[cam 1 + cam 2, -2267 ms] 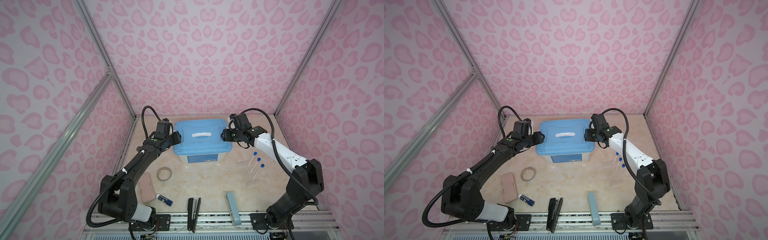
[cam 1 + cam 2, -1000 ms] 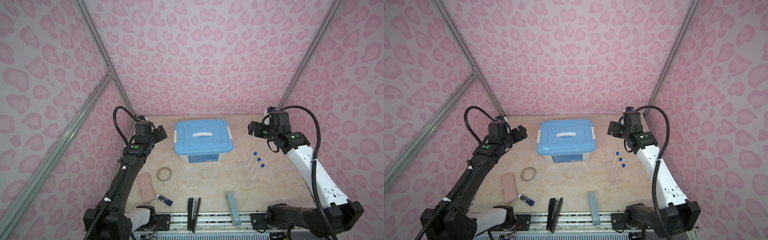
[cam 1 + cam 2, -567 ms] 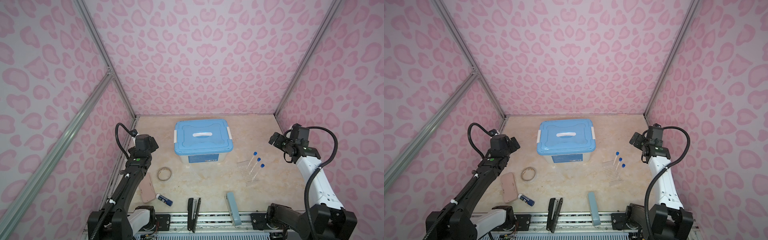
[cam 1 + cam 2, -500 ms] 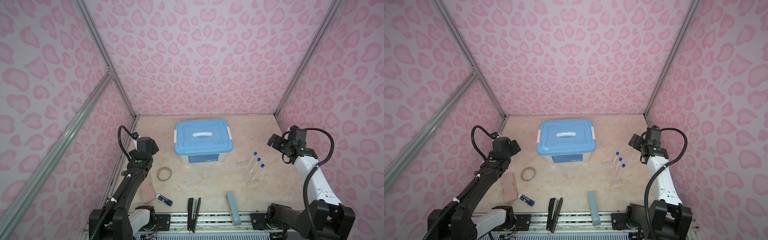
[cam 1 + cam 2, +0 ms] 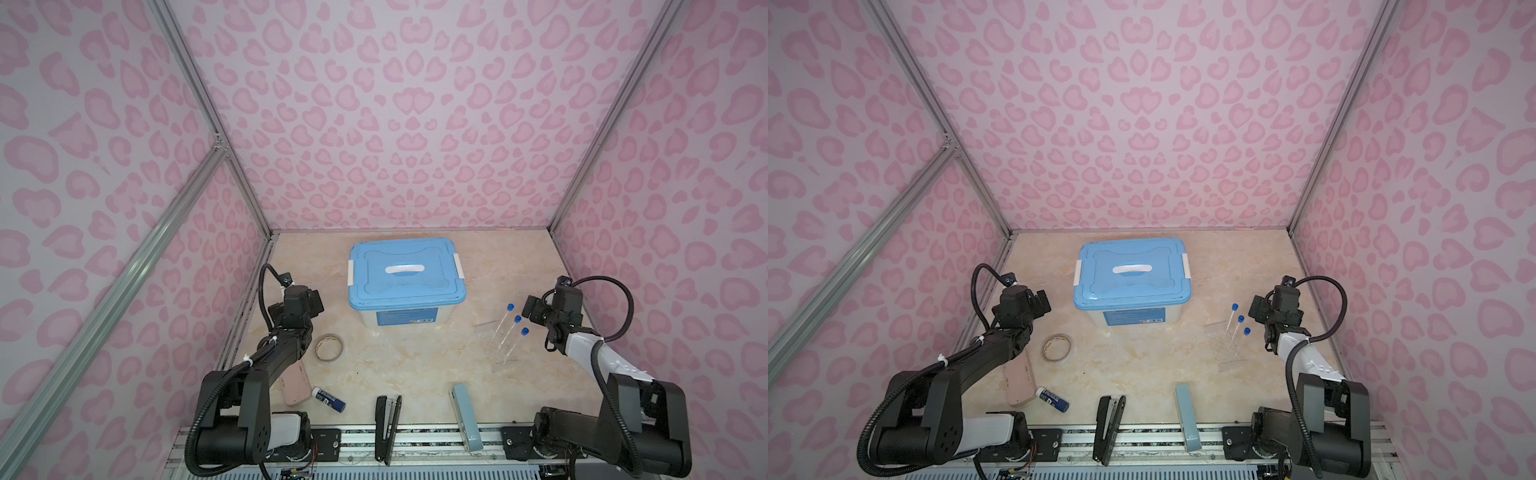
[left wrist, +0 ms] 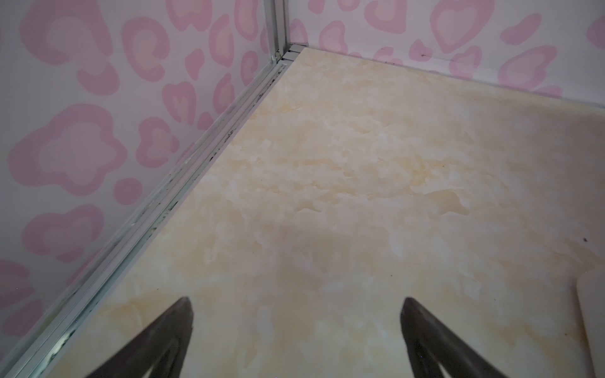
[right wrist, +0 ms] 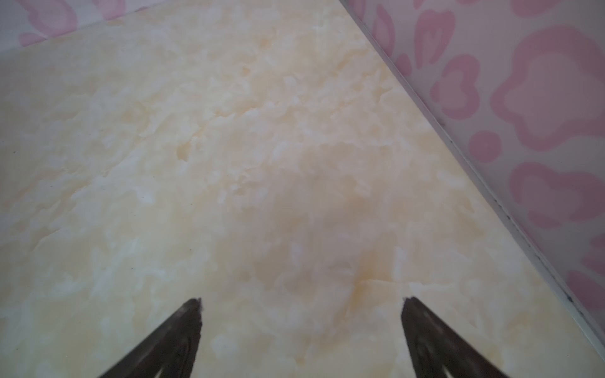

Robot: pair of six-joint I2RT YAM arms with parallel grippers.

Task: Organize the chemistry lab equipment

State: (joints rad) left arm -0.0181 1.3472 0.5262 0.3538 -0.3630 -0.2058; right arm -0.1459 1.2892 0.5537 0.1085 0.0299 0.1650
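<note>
Three long blue-capped tubes [image 5: 510, 326] [image 5: 1235, 328] lean side by side in a faint clear rack [image 5: 498, 351] right of centre in both top views. My right gripper [image 5: 532, 309] [image 5: 1257, 308] hovers just right of the tube caps, apart from them. In the right wrist view it [image 7: 301, 302] is open over bare marbled table. My left gripper [image 5: 312, 300] [image 5: 1041, 304] sits near the left wall, left of the box. It [image 6: 296, 302] is open and empty in the left wrist view. No other lab pieces show.
A clear box with a closed blue lid [image 5: 405, 274] stands mid-table. A tape roll [image 5: 329, 348], a pink case [image 5: 296, 384] and a blue glue stick [image 5: 329, 400] lie front left. A black stapler [image 5: 388, 419] and a pale-blue stapler [image 5: 464, 413] lie at the front edge.
Both grippers have left the sides of the blue lid and swung outward and toward the front, left to the left wall, right to beside the tubes. Both stay open.
</note>
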